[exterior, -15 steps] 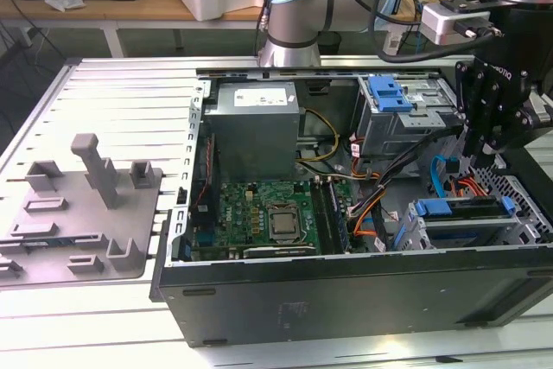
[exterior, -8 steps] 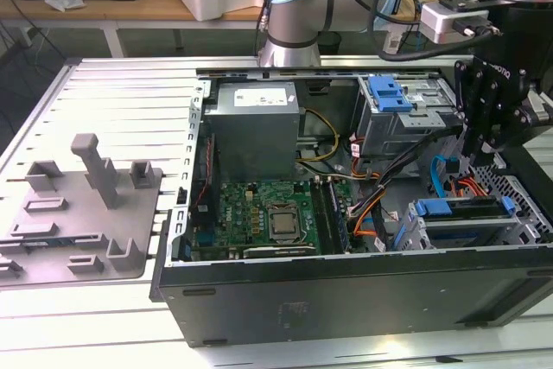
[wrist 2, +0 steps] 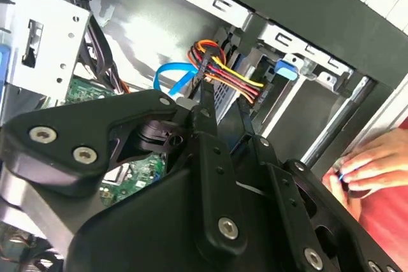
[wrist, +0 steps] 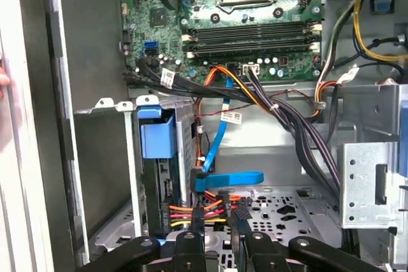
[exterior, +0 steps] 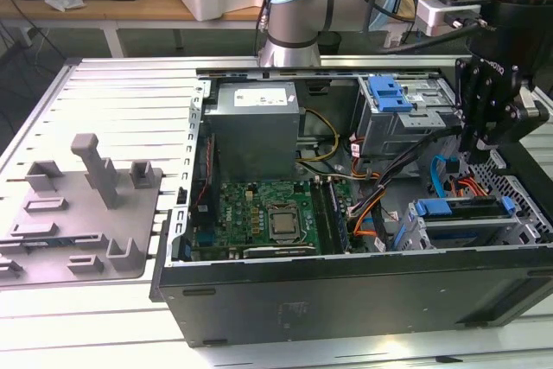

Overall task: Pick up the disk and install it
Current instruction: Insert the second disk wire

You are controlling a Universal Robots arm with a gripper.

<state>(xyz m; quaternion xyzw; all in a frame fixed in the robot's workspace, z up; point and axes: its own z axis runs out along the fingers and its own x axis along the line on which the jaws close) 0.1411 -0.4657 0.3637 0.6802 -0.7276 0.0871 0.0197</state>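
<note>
Black pincer (wrist 2: 220, 109) near coloured wires (wrist 2: 226, 71), perhaps just touching.

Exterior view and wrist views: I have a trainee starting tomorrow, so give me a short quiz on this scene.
1. True or false: the disk sits in the drive cage inside the case.
2. In the exterior view, the hand hangs over: A) the grey fixture plate, B) the case's right end, C) the power supply.
3. In the first wrist view, what colour is the flat cable near the hand?
Key: 1 true; 2 B; 3 blue.
</note>
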